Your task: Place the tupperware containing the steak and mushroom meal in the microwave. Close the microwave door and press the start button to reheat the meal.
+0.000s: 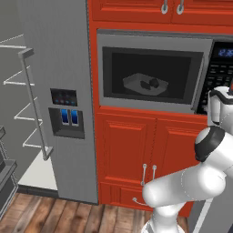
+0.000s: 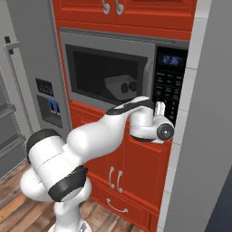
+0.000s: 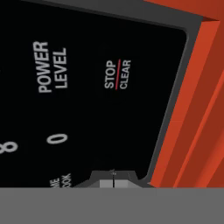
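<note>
Behind the shut microwave door (image 1: pixel 150 77) I see the tupperware (image 1: pixel 144 83) resting inside the microwave (image 2: pixel 122 72), dark lumps of food on it; loading and closing look done, so I am on the start press; my hand (image 3: pixel 113 178), fingers together and empty, sits at the keypad (image 2: pixel 168 88) near its lower left corner; next I must find the start key and push squarely.
</note>
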Motion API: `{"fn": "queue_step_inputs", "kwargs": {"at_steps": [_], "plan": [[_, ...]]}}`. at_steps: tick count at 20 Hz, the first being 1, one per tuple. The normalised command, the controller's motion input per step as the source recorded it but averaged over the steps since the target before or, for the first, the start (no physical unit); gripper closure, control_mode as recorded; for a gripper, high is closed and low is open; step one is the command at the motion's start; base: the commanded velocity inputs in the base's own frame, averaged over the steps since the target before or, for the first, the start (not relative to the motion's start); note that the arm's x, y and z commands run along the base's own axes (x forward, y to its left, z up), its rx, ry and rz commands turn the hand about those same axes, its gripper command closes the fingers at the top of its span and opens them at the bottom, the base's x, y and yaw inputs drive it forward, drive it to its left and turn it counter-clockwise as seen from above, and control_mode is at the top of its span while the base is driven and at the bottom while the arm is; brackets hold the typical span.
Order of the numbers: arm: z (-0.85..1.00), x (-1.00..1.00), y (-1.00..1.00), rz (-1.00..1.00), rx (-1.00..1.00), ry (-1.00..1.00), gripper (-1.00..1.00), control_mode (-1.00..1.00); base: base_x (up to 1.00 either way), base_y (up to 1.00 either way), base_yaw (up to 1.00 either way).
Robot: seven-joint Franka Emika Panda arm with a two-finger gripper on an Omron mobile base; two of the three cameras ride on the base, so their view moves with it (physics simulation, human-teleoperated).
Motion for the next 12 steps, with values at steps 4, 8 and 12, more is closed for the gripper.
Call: {"fn": "queue_step_inputs", "kwargs": {"at_steps": [4, 8, 12], "plan": [[-0.09, 0.24, -0.04, -0.05, 0.00, 0.00, 1.00, -1.00, 0.00, 0.00, 0.00], [-0.10, 0.30, -0.02, -0.05, 0.00, 0.00, 1.00, -1.00, 0.00, 0.00, 0.00], [-0.09, 0.41, 0.00, -0.08, 0.00, 0.00, 1.00, -1.00, 0.00, 0.00, 0.00]]}}
